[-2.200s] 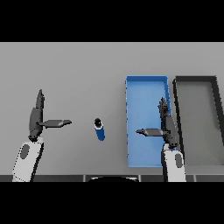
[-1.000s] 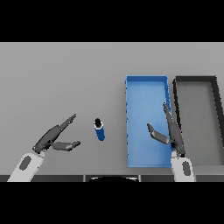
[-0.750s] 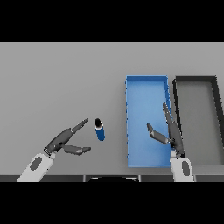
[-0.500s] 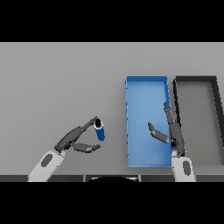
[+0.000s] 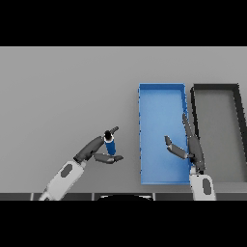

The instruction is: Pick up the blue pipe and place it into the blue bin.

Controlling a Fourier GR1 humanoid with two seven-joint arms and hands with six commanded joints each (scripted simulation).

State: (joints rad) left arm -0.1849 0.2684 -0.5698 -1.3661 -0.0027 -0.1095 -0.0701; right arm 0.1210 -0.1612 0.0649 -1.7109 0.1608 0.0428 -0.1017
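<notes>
Left hand (image 5: 95, 150) brackets the pipe (image 5: 110, 144), fingers behind it and thumb in front, not yet clamped. Closing off-centre could tip it away. Right hand (image 5: 189, 147) hangs open over the bin (image 5: 161, 96).

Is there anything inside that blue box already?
Nothing lies in the blue bin: its floor shows bare blue. The right hand hangs over its right side and covers a strip of floor there. The blue pipe stands on the table beside the left hand.
</notes>
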